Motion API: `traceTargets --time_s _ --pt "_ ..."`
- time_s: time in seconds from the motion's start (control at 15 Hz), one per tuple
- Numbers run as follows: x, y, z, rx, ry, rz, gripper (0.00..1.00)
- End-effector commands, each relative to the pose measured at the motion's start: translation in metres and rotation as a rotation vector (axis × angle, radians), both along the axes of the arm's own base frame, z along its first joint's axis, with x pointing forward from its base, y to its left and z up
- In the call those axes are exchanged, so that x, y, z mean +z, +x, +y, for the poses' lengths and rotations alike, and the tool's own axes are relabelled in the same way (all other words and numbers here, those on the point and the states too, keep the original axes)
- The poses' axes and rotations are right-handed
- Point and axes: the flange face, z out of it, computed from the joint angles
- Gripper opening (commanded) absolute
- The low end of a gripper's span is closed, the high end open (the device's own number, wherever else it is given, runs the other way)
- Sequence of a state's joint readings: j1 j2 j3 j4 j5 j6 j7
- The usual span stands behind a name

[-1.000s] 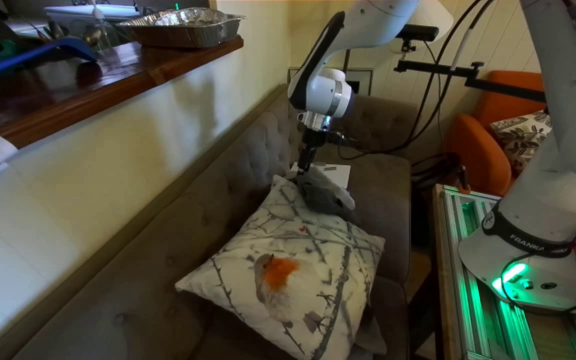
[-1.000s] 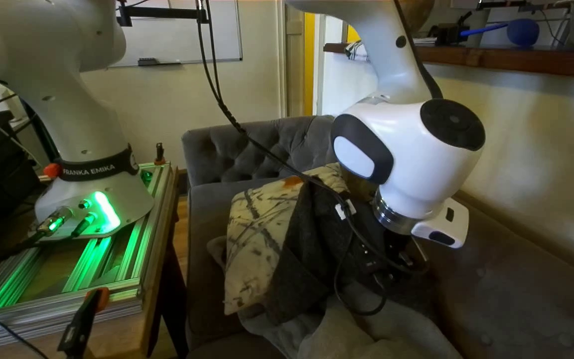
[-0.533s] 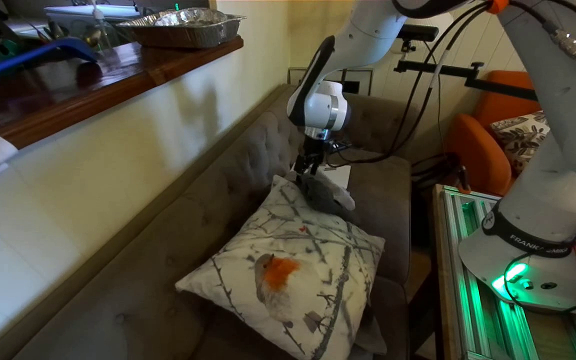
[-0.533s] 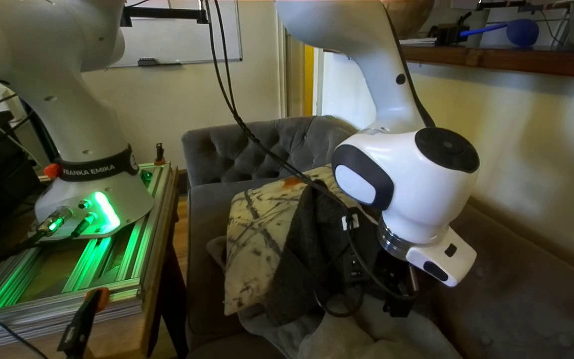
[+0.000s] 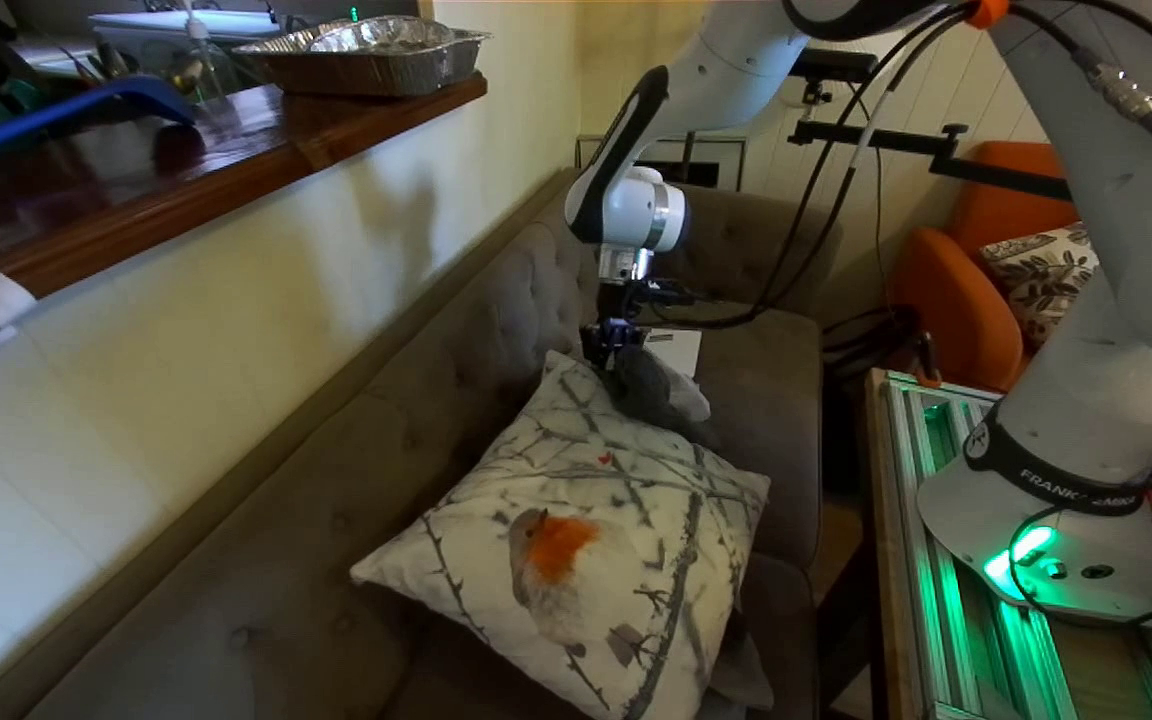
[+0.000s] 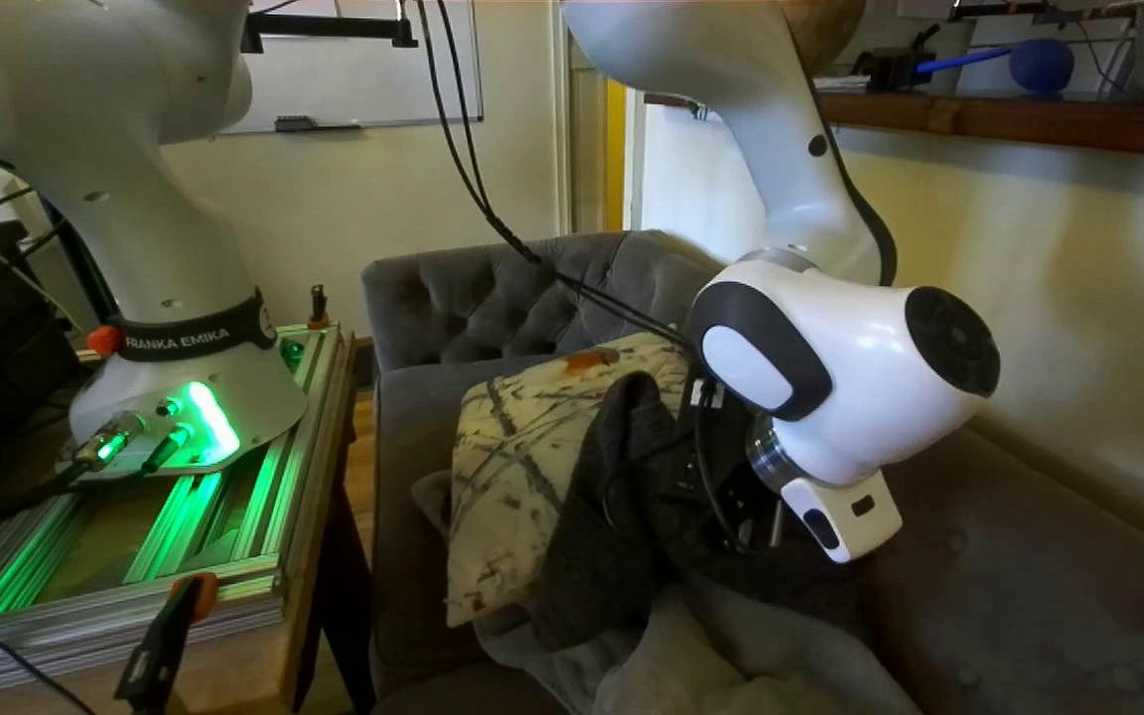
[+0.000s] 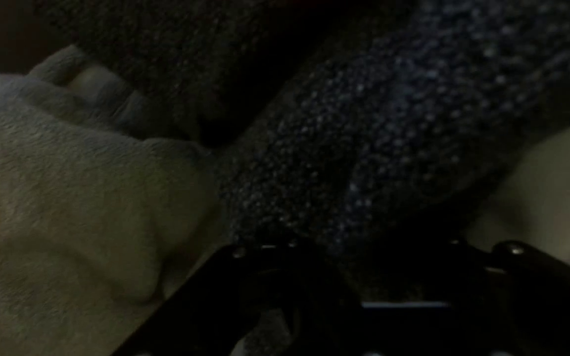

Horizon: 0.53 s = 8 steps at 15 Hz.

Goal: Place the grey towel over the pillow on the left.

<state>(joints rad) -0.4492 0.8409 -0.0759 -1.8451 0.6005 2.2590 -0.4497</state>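
On the surface (image 5: 766,400), bunched against the pillow (image 5: 596,530), the grey towel (image 6: 592,531) seems light and limp, best pinched at the fold (image 7: 324,163) where the gripper (image 7: 386,249) is now closing, about half shut.

both exterior views: facing opposite ways along sofa (image 5: 766,420), sharing pillow (image 5: 576,540) | wrist view: close on towel (image 7: 334,158)

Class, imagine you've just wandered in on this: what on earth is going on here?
A robot arm hangs over a sofa, its claw at a dark grey towel bunched at one edge of a bird-print pillow. Most of the pillow's printed face is uncovered, so the towel isn't spread over it yet. The wrist view is too dark to tell whether the claw grips the towel.
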Motion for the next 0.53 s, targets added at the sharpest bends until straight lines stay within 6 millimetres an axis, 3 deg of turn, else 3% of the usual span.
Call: traceTargets --time_s 0.0,0.13,0.47 --pt "0.011 0.006 0.001 -0.043 0.160 0.041 0.16" --pt "0.018 0.004 -0.003 -0.055 0.178 0.046 0.02" --pt "0.062 -0.007 -0.033 -0.150 0.039 -0.066 0.00"
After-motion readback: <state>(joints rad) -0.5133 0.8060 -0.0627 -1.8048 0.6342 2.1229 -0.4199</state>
